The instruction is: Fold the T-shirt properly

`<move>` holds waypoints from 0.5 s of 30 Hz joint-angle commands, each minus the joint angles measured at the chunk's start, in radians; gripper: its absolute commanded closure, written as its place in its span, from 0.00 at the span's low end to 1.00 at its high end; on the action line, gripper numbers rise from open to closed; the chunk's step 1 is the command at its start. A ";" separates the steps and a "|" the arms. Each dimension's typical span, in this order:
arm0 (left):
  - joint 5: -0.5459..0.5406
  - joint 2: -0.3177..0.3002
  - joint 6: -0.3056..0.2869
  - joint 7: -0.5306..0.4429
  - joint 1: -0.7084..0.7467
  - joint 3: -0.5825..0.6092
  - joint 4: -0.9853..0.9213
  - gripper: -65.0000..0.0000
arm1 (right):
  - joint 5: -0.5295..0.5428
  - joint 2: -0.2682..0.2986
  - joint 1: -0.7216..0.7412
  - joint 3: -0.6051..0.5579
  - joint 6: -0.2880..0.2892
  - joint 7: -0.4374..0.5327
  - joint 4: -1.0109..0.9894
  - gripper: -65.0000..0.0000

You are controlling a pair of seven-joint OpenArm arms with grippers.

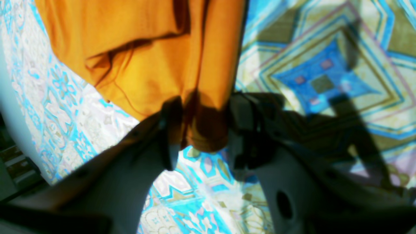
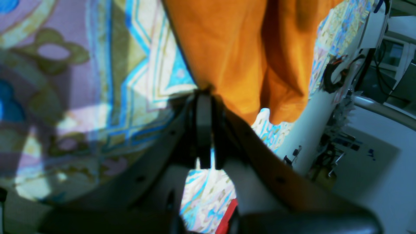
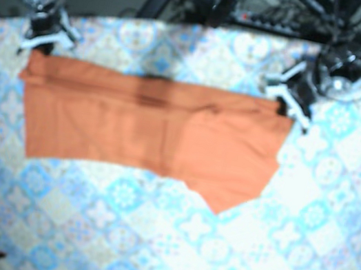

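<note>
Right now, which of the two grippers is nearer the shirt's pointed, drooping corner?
The left gripper, on the base view's right. The lower edge of the T-shirt dips to a point on that side; near the right gripper it runs straight.

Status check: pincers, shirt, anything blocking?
Left pincer shut on shirt edge. Right pincer shut on shirt too. Shirt stretched between them. No obstruction seen.
</note>
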 commanded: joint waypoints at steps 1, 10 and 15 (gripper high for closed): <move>0.020 -0.002 0.022 0.034 -0.018 -0.005 -0.013 0.69 | 0.001 0.014 -0.001 0.002 0.003 0.002 0.008 0.99; 0.022 -0.002 0.022 0.039 -0.009 -0.003 -0.012 1.00 | 0.001 0.014 -0.001 0.002 0.003 0.002 0.008 1.00; 0.022 -0.011 0.022 0.036 0.000 -0.003 0.007 1.00 | -0.001 0.017 -0.005 0.002 0.003 0.004 0.008 1.00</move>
